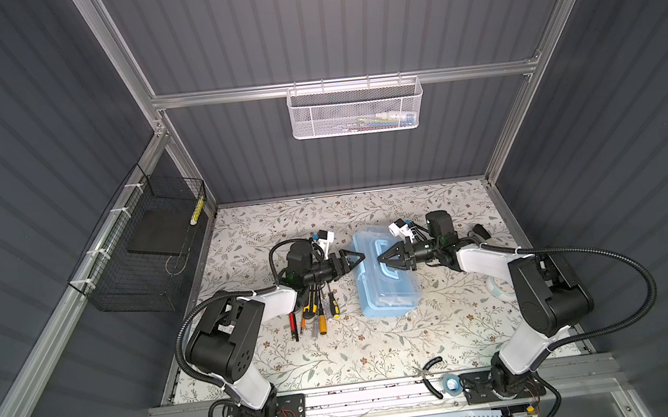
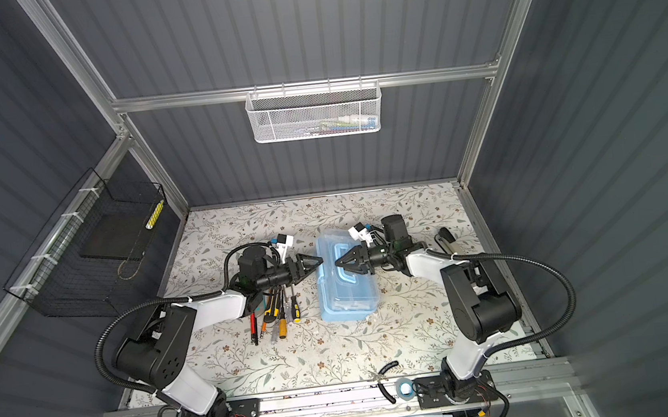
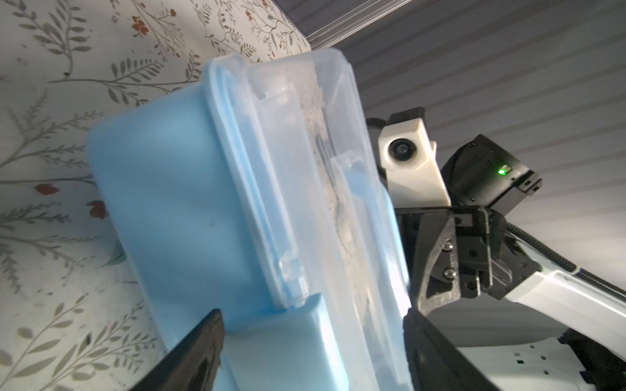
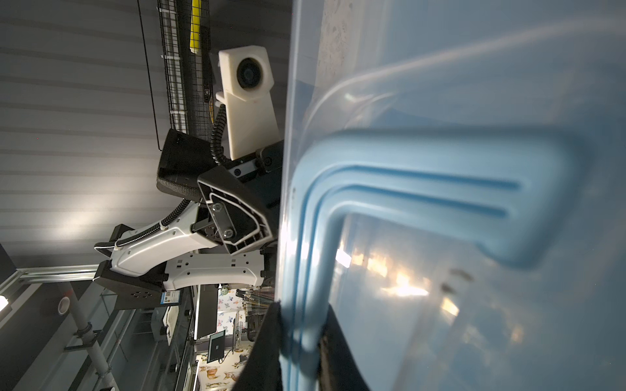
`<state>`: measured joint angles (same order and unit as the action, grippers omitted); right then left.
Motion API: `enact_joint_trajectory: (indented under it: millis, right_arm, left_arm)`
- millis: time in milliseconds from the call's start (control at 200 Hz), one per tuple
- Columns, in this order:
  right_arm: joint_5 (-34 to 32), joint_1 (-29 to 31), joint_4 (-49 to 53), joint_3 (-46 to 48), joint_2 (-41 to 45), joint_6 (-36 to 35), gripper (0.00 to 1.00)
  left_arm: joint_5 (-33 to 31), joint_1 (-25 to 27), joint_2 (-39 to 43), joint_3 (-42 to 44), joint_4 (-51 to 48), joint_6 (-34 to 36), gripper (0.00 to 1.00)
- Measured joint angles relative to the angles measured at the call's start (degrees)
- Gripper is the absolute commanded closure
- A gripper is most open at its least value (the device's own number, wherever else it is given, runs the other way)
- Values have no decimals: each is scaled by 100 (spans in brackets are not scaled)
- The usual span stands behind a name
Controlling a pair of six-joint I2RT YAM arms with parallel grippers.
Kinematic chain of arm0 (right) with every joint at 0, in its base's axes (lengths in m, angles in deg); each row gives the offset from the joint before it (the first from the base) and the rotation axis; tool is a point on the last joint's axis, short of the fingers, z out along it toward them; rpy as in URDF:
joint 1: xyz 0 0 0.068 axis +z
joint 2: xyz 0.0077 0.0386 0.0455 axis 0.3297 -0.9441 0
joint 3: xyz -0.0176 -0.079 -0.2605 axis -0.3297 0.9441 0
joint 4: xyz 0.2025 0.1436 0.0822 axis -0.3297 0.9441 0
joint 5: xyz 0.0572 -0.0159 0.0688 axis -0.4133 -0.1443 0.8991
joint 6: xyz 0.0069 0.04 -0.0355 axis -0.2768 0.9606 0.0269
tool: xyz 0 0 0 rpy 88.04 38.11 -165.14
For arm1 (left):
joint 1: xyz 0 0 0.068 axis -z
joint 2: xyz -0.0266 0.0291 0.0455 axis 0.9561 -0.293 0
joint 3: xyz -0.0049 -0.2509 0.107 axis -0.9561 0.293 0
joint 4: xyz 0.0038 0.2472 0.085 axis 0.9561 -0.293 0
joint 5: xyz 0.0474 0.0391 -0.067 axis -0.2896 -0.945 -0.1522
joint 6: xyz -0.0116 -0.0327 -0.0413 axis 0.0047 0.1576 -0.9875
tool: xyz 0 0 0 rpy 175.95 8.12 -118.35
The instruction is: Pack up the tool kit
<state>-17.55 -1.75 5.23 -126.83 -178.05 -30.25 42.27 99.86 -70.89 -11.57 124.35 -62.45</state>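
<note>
The tool kit's light-blue box (image 1: 391, 296) (image 2: 349, 300) lies in the middle of the floral table with its clear lid down. My right gripper (image 1: 380, 260) (image 2: 337, 262) (image 4: 301, 342) is shut on the blue arched handle (image 4: 423, 189) on top of the lid. My left gripper (image 1: 358, 257) (image 2: 317, 261) (image 3: 311, 342) is open at the box's left side; its jaws straddle the blue latch block (image 3: 281, 345) and the lid rim. The box body (image 3: 162, 189) fills the left wrist view. Slim yellow, black, red and orange hand tools (image 1: 317, 309) (image 2: 277, 313) lie loose left of the box, under the left arm.
A white mesh basket (image 1: 356, 109) hangs on the back rail. A black wire basket (image 1: 148, 252) hangs on the left wall. A tape roll (image 1: 500, 287) lies under the right arm. Pliers (image 1: 430, 375) and another roll (image 1: 450, 383) lie at the front edge.
</note>
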Motion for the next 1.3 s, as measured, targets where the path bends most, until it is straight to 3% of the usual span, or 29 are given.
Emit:
enact_joint_trajectory:
  millis: [185, 325, 700, 1301]
  right_arm:
    - [-2, 0, 4, 0, 0, -4, 100]
    - [-13, -17, 9, -2, -4, -7, 100]
    - [-136, -166, 9, -42, -28, 9, 100]
    - [380, -258, -358, -151, -297, -24, 100]
  left_arm:
    - [46, 7, 20, 4, -197, 72, 24]
    - [177, -11, -81, 149, 323, -269, 30]
    - [960, -179, -1808, 157, 3880, -2682, 33]
    - [1244, -343, -1432, 127, 3683, -3307, 30]
